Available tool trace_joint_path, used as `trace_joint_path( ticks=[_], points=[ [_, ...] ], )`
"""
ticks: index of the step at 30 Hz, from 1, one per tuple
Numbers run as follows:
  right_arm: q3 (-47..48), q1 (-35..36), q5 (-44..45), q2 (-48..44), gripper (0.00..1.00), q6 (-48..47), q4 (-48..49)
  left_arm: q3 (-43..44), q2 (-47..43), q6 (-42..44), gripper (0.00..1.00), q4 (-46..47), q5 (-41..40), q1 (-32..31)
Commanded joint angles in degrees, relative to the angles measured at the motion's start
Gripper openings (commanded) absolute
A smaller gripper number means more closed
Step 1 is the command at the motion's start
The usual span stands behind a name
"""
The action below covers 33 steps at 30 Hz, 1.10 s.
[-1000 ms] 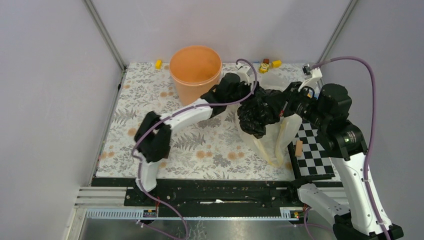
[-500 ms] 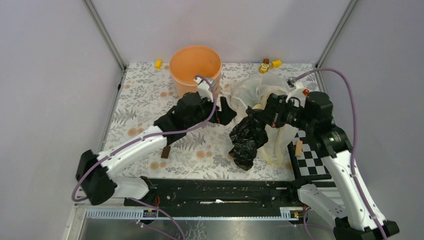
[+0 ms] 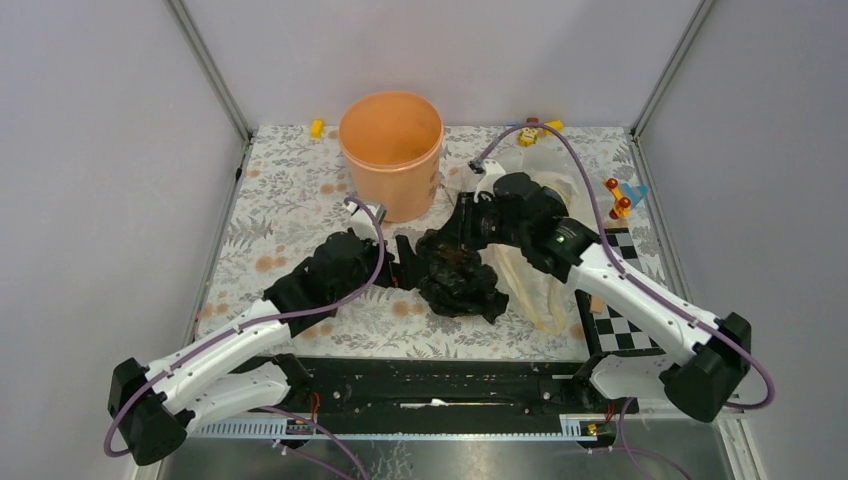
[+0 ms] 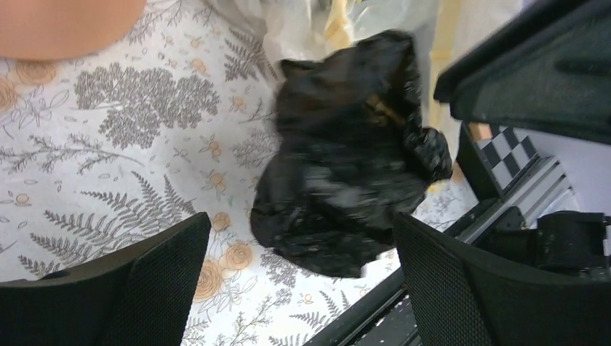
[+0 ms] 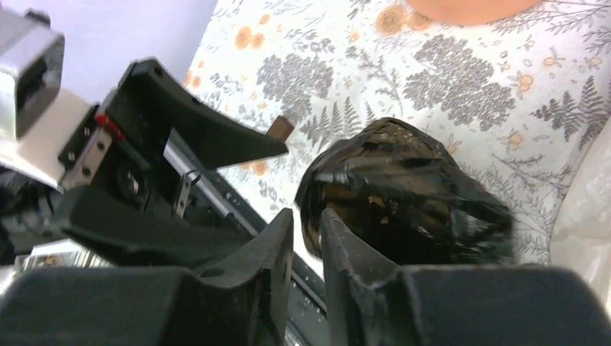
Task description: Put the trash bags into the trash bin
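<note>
The peach-orange trash bin (image 3: pixel 390 150) stands upright at the back of the table, and its edge shows in the left wrist view (image 4: pixel 65 25). A crumpled black trash bag (image 3: pixel 460 278) hangs from my right gripper above the table's near middle, in front of the bin. My right gripper (image 3: pixel 452 232) is over its top, jaws nearly closed on a fold of the bag (image 5: pixel 403 194). My left gripper (image 3: pixel 408 265) is open just left of the bag (image 4: pixel 346 158), which sits ahead between its fingers. A translucent white trash bag (image 3: pixel 535 265) lies right of the black one.
Small toys lie along the back edge (image 3: pixel 318 127) (image 3: pixel 535 128) and at the right (image 3: pixel 622 195). A checkerboard (image 3: pixel 628 305) lies at the near right. A small brown block (image 5: pixel 279 128) lies on the cloth. The black front rail (image 3: pixel 440 375) runs just below the bag.
My right gripper has carried the black bag left and down, away from the white bag to the table's near middle. My left arm has pulled back toward the near edge, its open gripper beside the bag.
</note>
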Motion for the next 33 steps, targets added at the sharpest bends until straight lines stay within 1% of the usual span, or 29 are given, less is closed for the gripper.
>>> trace_joint_path(
  ticks=[1,2,4,5,7,9,11,12,16,19,21,24,28,33],
  points=[
    [3.9,1.3,5.1,3.6,0.32,1.0,4.4,-2.0,1.0,0.1,0.99,2.6,0.6,0.1],
    [3.9,1.4,4.4,4.2,0.36,0.7,4.6,-2.3,1.6,0.3,0.99,2.8,0.1,0.1],
    [3.4,1.5,4.3,5.0,0.52,-0.1,4.5,-2.6,3.1,0.6,0.99,3.5,-1.4,0.1],
    [2.7,1.5,4.7,5.0,0.59,-0.8,4.6,-2.6,3.6,0.6,0.99,4.2,-2.2,0.1],
    [1.3,1.5,5.9,4.6,0.68,-2.6,4.3,-1.9,4.8,-0.2,0.99,3.7,-4.3,0.2],
    [0.5,1.5,8.5,4.0,0.74,-4.7,2.5,-0.7,5.9,-1.2,0.98,2.1,-7.1,0.2],
    [0.4,1.5,10.9,3.4,0.74,-6.8,-0.5,-0.3,6.5,-2.7,0.98,1.0,-9.5,0.4],
    [0.1,1.5,10.7,3.1,0.74,-8.4,-1.8,-0.5,6.7,-3.8,0.97,0.9,-9.8,0.6],
    [-5.7,1.5,7.2,1.7,0.74,-12.6,-1.7,-4.0,5.2,-6.8,0.89,3.9,-8.4,1.7],
    [-11.3,1.5,3.5,0.4,0.77,-13.2,1.3,-6.0,3.9,-7.7,0.87,5.3,-7.5,2.7],
    [-14.6,1.5,0.8,-0.2,0.78,-12.3,4.0,-7.0,4.4,-8.2,0.88,6.7,-6.1,4.2],
    [-18.3,2.1,-1.0,0.4,0.78,-11.0,7.3,-8.7,7.0,-9.4,0.89,10.3,-0.8,7.1],
    [-21.9,4.8,-1.2,2.8,0.76,-10.1,12.5,-9.7,11.6,-11.1,0.97,17.8,5.7,10.2],
    [-25.4,9.1,-2.4,3.9,0.71,-9.1,20.4,-8.8,18.3,-12.1,0.98,23.1,6.7,11.6]
  ],
)
